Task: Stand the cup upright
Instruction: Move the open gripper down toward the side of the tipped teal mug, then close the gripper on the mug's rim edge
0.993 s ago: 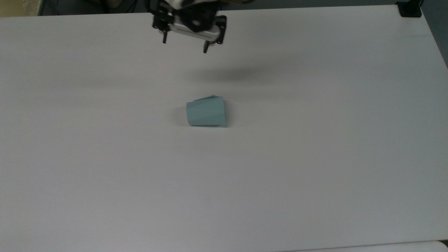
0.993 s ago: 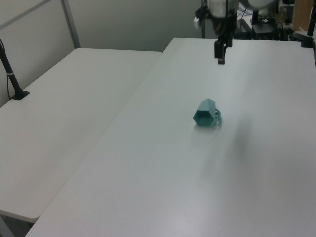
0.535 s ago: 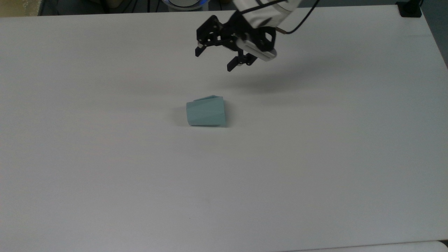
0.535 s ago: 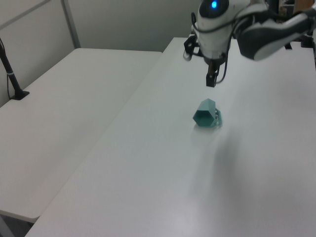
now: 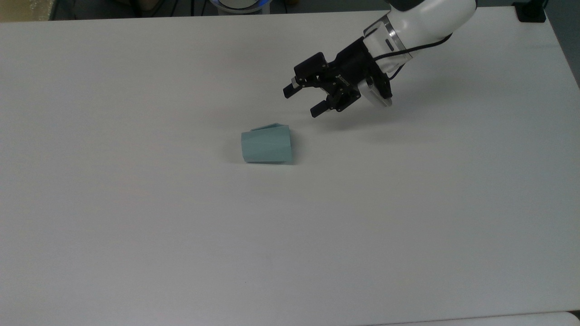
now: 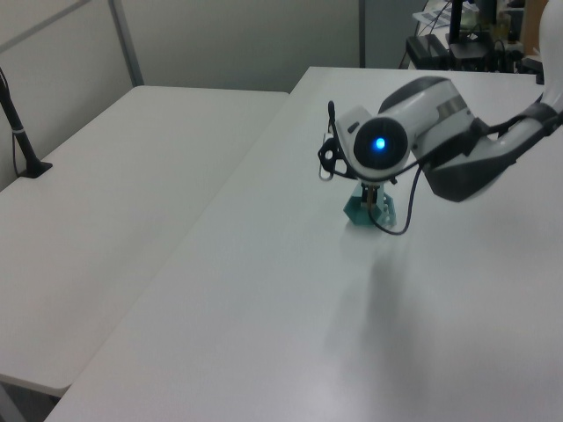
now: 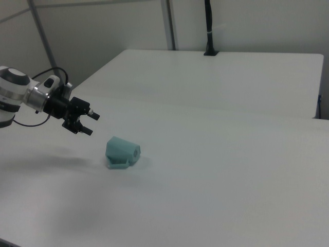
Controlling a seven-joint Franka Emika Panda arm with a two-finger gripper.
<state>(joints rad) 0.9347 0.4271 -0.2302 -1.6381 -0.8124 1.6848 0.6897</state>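
Since the earlier frames the arm has swung down from the far edge of the bench (image 5: 136, 226) toward its middle. End effector (image 5: 303, 100) now hovers low, fingers spread apart, grasping nothing, near the cup (image 5: 266, 145) on the top view's right. Cup unmoved: on its side mid-bench, wider rim end toward the top view's right. Its inside can be seen.

The claw (image 5: 302, 100) has swung down toward the top view's right, tilted sideways
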